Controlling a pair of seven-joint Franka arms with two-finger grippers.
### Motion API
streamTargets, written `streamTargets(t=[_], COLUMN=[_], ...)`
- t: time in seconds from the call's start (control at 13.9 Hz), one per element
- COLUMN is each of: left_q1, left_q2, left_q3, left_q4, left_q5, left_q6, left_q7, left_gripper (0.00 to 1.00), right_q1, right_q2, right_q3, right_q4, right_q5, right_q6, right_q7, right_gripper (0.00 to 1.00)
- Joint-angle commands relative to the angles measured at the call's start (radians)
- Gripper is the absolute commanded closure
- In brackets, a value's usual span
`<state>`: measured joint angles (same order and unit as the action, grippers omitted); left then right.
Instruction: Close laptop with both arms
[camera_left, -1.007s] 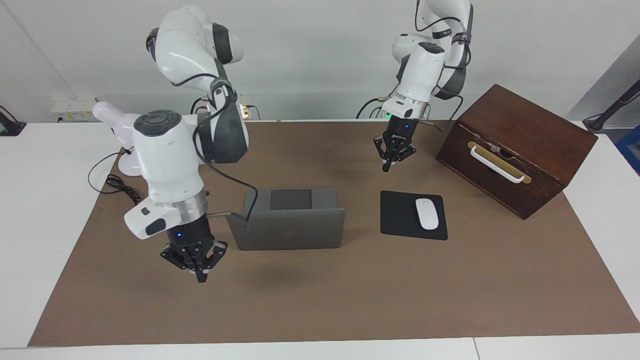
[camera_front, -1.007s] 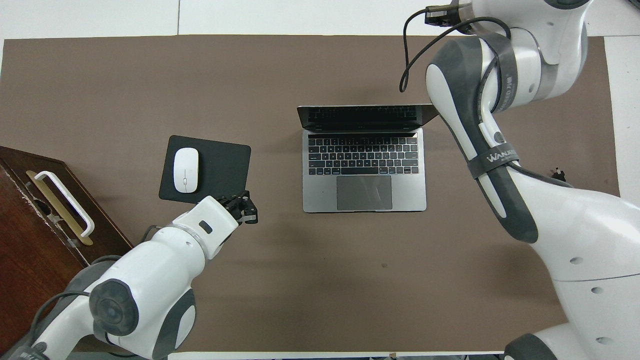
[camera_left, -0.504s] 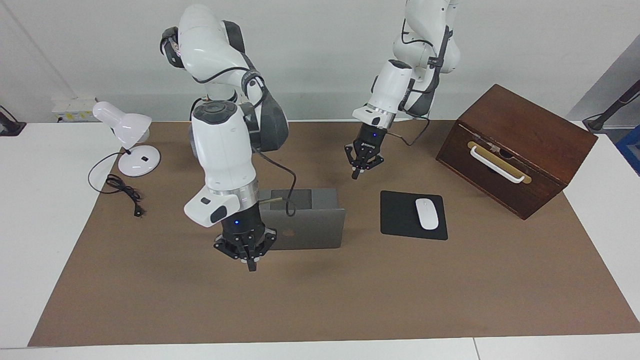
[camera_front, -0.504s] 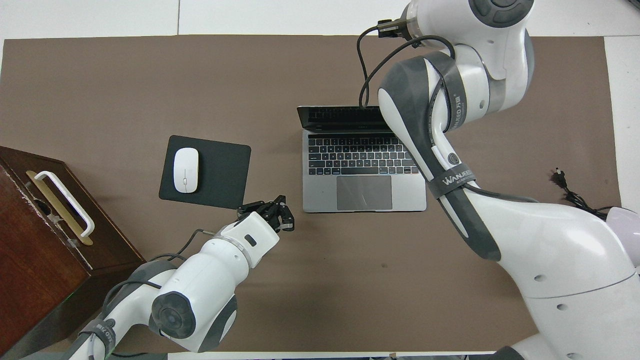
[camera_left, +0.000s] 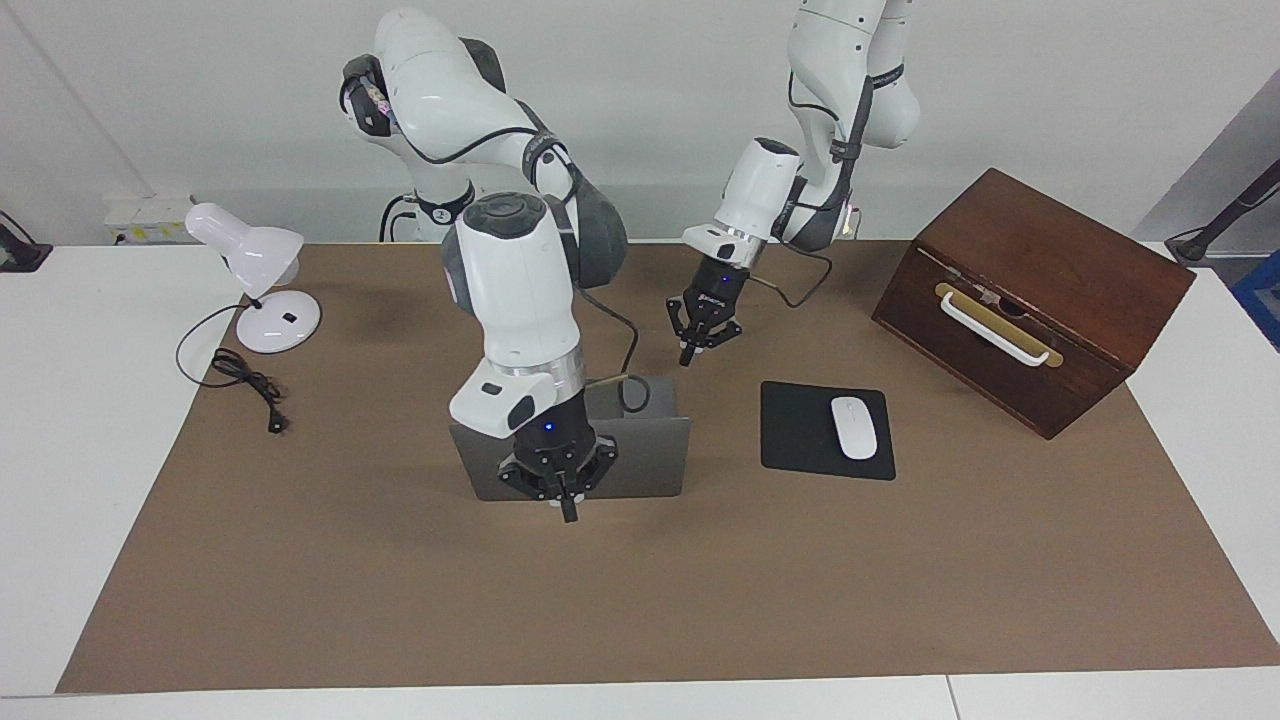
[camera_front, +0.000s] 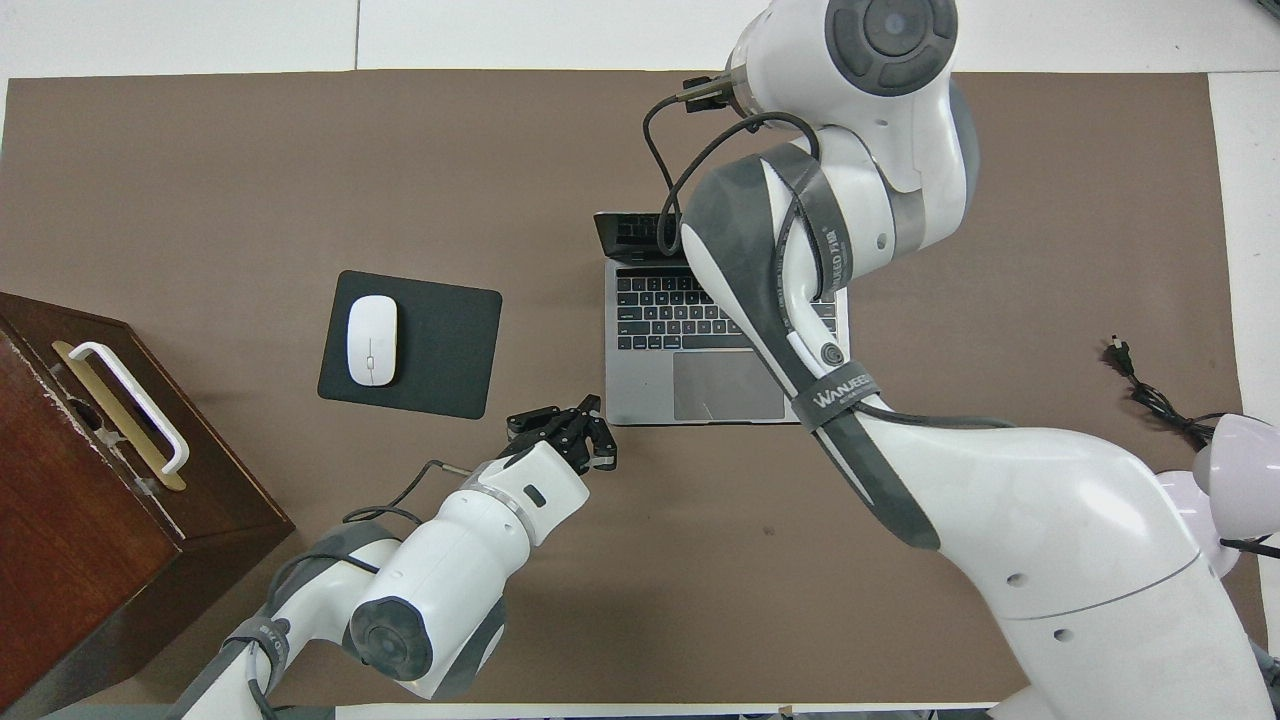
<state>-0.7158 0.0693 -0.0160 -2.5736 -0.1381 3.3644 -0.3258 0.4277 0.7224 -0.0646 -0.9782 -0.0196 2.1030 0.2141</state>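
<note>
A: Mid-mat, between the lamp (camera_left: 255, 285) and the mouse pad (camera_left: 826, 430), we log the laptop (camera_left: 655, 458) open, lid upright with its back turned away from the robots, keyboard (camera_front: 668, 318) toward them. Status of the right gripper (camera_left: 567, 508)?

B: We see it behind the lid, around the height of its top edge, about mid-width, fingers pressed together into one point. We see no contact; it reads as clear of the lid.

A: And the left gripper (camera_left: 689, 355)?

B: It hangs in the air above the laptop's base corner nearest the robots on the mouse-pad end. Its fingers look drawn close together, holding nothing.

A: Our judgement for the step: the lid is not yet folding. The right gripper should push high up the lid, near the top edge, and sweep toward the robots in an arc about the hinge.

B: Agreed. We want the left gripper to press down on the palm rest so the base does not slide, then to lift clear before the lid lands. Risk noted: a low push could shove the whole laptop along the mat (camera_left: 300, 560).
</note>
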Motion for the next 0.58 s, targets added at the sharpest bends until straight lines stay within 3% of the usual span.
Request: streamTargets(t=[0.0, 0.29, 0.5], left_q1=[-0.027, -0.027, -0.036], left_q2=[0.046, 0.095, 0.135], left_q3=[0.018, 0.019, 0.021], left_q4=[0.019, 0.055, 0.075], left_q5=[-0.011, -0.005, 0.006], left_q6=[0.053, 0.101, 0.138], left_q7=[0.027, 0.033, 0.034], left_gripper=[1.0, 1.0, 1.0], right_q1=[0.005, -0.01, -0.053], right_q2=[-0.005, -0.005, -0.015], right_q3=[0.005, 0.006, 0.005], right_q4=[-0.054, -0.065, -0.062], right_q5=[0.007, 0.021, 0.148], right_q6=[0.061, 0.022, -0.099], right_q7=[0.01, 0.008, 0.01], right_gripper=[1.0, 1.0, 1.0])
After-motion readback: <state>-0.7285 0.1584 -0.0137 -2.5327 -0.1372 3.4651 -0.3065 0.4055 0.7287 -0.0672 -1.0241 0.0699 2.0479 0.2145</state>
